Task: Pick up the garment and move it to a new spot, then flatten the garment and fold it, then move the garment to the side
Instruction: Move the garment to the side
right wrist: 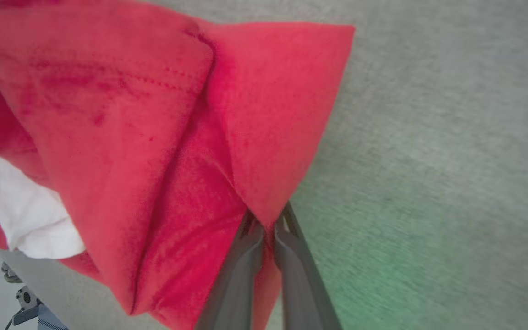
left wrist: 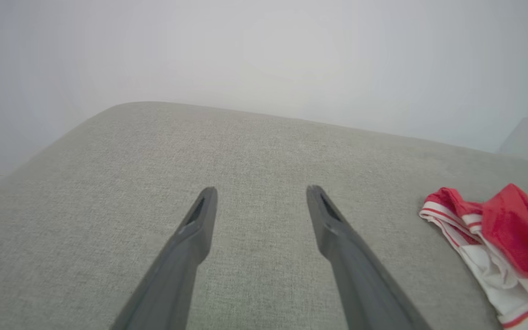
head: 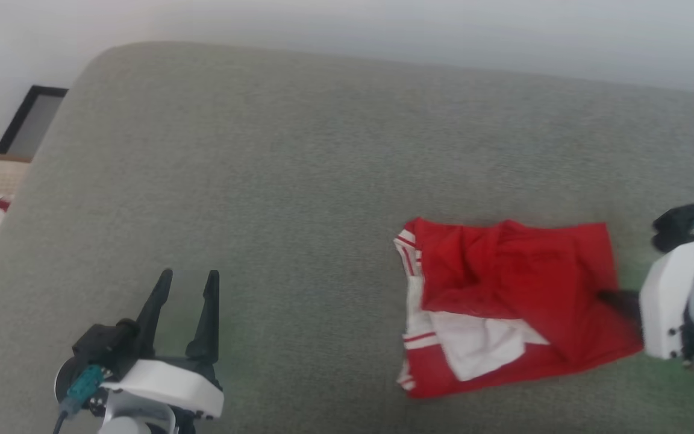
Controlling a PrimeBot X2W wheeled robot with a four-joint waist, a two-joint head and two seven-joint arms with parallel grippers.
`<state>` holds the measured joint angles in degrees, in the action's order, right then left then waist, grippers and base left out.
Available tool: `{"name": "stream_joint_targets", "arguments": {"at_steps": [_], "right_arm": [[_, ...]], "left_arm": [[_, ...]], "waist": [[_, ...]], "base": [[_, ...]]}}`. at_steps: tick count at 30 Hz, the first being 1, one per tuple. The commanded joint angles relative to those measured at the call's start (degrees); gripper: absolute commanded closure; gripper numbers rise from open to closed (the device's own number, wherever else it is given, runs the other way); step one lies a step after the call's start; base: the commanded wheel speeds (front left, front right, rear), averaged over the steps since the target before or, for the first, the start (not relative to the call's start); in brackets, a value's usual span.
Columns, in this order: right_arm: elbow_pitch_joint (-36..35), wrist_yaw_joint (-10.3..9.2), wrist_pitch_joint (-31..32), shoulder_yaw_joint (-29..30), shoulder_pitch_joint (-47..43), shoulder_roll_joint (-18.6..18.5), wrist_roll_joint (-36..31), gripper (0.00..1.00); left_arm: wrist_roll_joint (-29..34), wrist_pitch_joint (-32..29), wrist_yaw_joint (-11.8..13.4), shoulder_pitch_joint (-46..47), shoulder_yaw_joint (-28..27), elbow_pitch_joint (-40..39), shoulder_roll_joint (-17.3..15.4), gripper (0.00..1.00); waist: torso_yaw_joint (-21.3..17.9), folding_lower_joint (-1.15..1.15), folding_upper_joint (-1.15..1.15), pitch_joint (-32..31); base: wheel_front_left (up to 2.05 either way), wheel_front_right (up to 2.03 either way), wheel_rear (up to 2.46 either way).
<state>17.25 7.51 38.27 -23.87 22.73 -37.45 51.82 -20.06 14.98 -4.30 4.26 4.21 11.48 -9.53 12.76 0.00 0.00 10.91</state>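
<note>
Right wrist view: gripper (right wrist: 267, 221) on garment (right wrist: 108, 114)

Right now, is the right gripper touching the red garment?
Touching. In the right wrist view the right gripper has its two fingers pinched shut on a red fold of the garment.

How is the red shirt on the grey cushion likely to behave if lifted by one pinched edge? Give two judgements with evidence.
Probably floppy: the garment lies crumpled in soft folds, so most would hang below the right tool, shut on its edge. Likely light: thin cloth puckers toward that pinch.
</note>
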Motion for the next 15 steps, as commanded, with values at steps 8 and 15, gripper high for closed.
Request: {"name": "stream_joint_targets", "arguments": {"at_steps": [8, 15], "right_arm": [[-1.4, -0.03, -0.3, 3.7, 3.0, -4.8, -2.0, 1.0], [0.5, -0.03, -2.7, 6.5, 7.1, -9.4, -4.4, 1.0]], "left_arm": [[1.6, 0.3, -1.0, 3.6, 0.7, 0.3, 0.0, 0.0], [2.5, 0.3, -1.6, 8.9, 3.1, 1.9, 0.5, 0.0]], "waist": [[-4.3, 0.0, 0.0, 0.1], [-8.4, 0.0, 0.0, 1.8]], "base": [[0.0, 0.0, 0.0], [0.0, 0.0, 0.0]]}}
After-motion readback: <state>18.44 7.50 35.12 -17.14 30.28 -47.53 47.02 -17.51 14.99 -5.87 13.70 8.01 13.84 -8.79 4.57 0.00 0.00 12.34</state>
